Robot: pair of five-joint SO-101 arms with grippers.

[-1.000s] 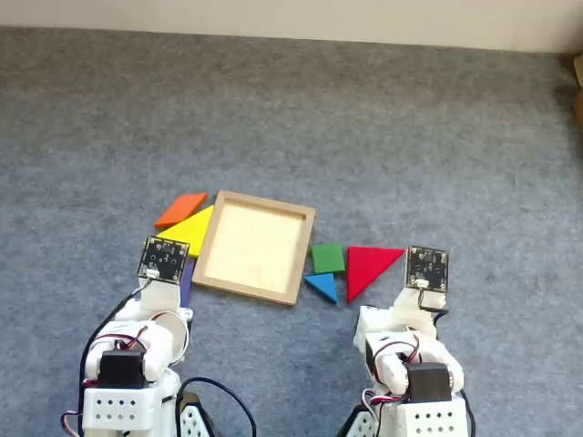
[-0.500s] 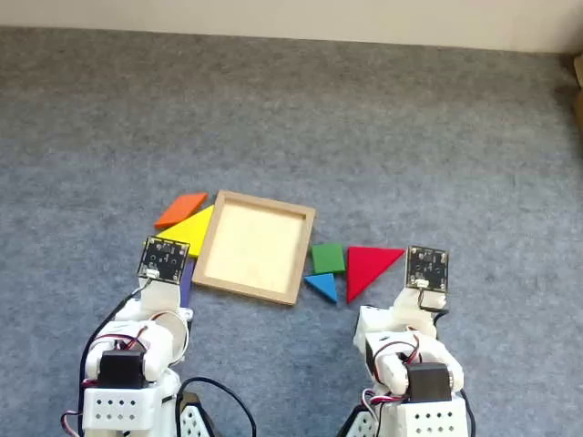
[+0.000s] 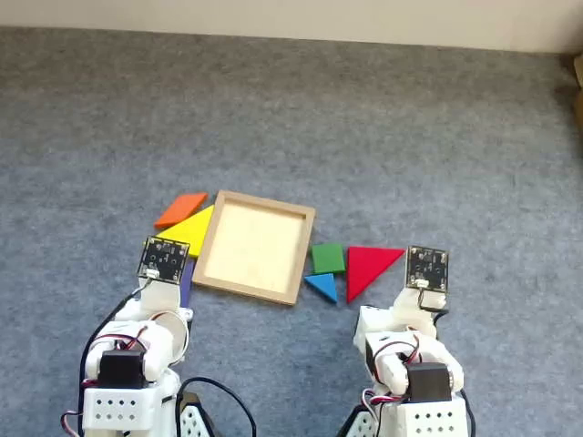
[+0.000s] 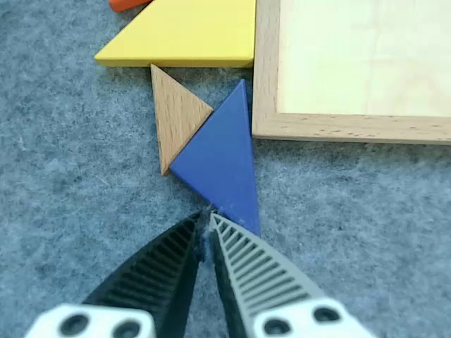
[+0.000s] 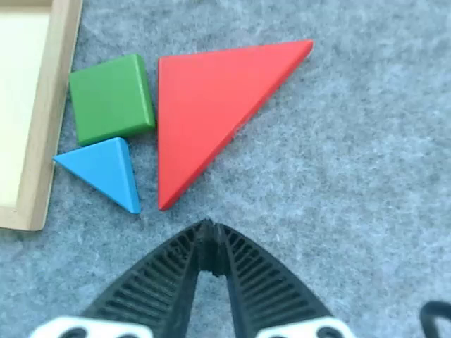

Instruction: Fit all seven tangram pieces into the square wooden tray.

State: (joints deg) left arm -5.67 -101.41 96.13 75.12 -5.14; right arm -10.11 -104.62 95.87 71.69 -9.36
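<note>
Your left gripper [image 4: 208, 220] has its jaws closed together on nothing, the tips right at the near corner of the dark blue triangle [image 4: 215, 165]; whether they touch it is hard to tell. That piece lies flat against the wooden triangle [image 4: 176, 116], and its far point reaches the rim of the tray [image 4: 324, 127]. Beyond them the yellow triangle [image 4: 190, 35] sits against the tray's outer edge, with the orange piece [image 4: 127, 3] past it. Your right gripper [image 5: 208, 231] is likewise closed and holding nothing, just short of the red triangle [image 5: 204, 98]. The green square [image 5: 111, 98] and light blue triangle [image 5: 106, 169] lie between it and the tray, all on grey felt [image 3: 364, 137].
</note>
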